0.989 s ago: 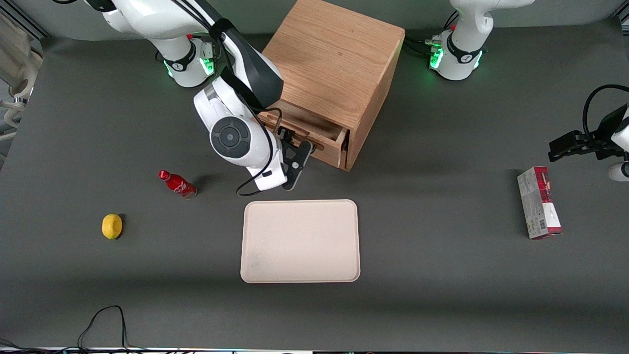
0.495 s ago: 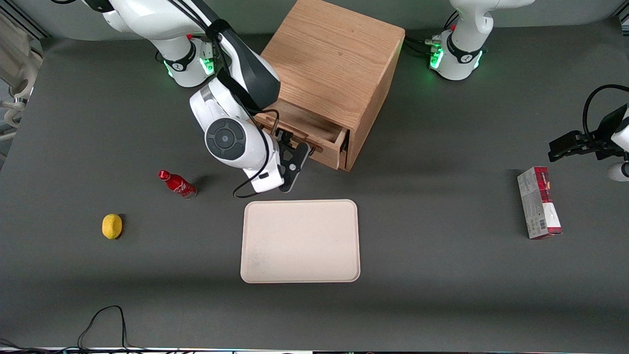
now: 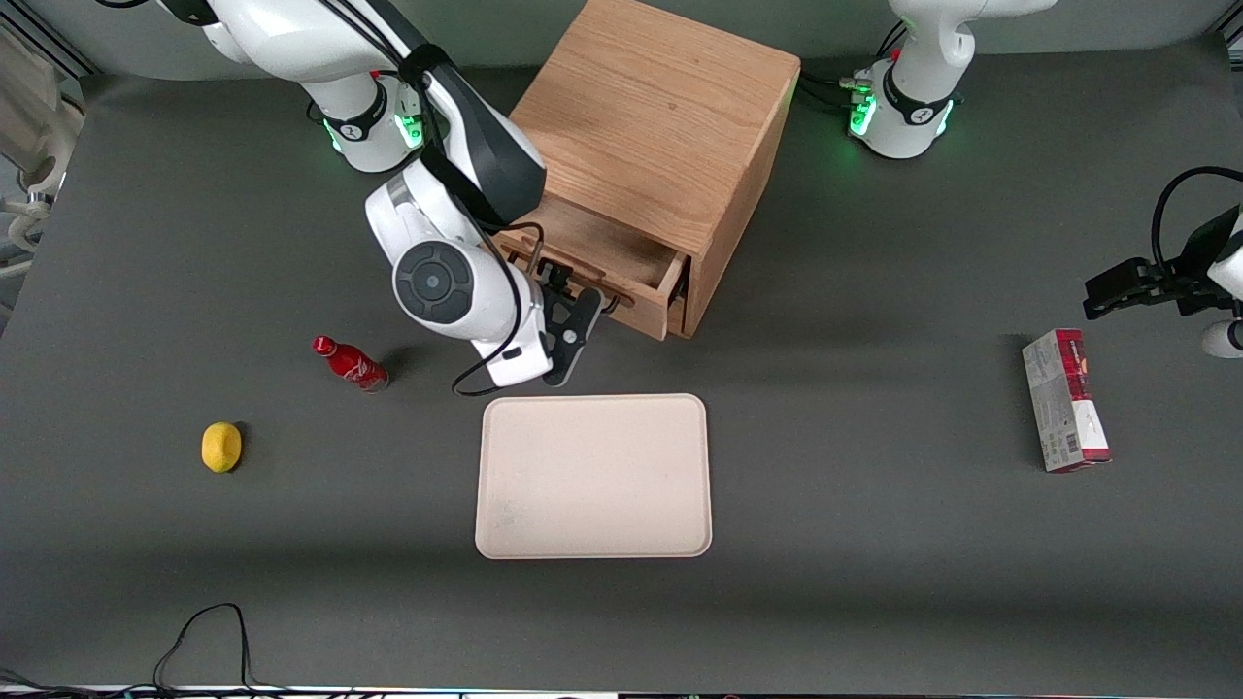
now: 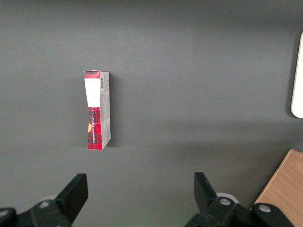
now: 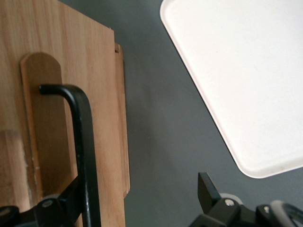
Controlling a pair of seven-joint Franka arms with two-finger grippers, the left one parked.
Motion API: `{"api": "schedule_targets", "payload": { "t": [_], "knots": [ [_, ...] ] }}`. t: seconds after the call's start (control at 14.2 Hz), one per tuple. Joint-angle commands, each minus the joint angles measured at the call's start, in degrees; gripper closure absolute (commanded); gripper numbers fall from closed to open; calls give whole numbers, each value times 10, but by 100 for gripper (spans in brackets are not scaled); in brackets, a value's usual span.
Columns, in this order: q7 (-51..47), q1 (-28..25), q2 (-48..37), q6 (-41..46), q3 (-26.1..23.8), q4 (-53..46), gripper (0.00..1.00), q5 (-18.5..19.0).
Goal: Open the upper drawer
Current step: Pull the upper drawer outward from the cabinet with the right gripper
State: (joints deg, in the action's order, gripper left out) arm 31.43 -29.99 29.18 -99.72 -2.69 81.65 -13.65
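Upper drawer is standing partly pulled out of the oak cabinet, its shallow wooden box showing below the cabinet top in the front view. Gripper is sitting at the drawer front, nearer the front camera than the cabinet. In the right wrist view the black wire handle is passing beside one gripper finger, with the other finger standing well apart over the grey tabletop, so the gripper is spread wide around the handle rather than clamped. Beige tray is lying just nearer the camera than the gripper. Red bottle and lemon are lying toward the working arm's end.
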Motion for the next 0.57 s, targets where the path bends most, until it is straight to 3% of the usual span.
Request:
{"api": "schedule_targets", "payload": {
  "t": [0.0, 0.49],
  "knots": [
    [19, 12, 10, 10, -1, -14, 0, -1],
    [19, 17, 40, 10, -1, -53, 0, -2]
  ]
}}
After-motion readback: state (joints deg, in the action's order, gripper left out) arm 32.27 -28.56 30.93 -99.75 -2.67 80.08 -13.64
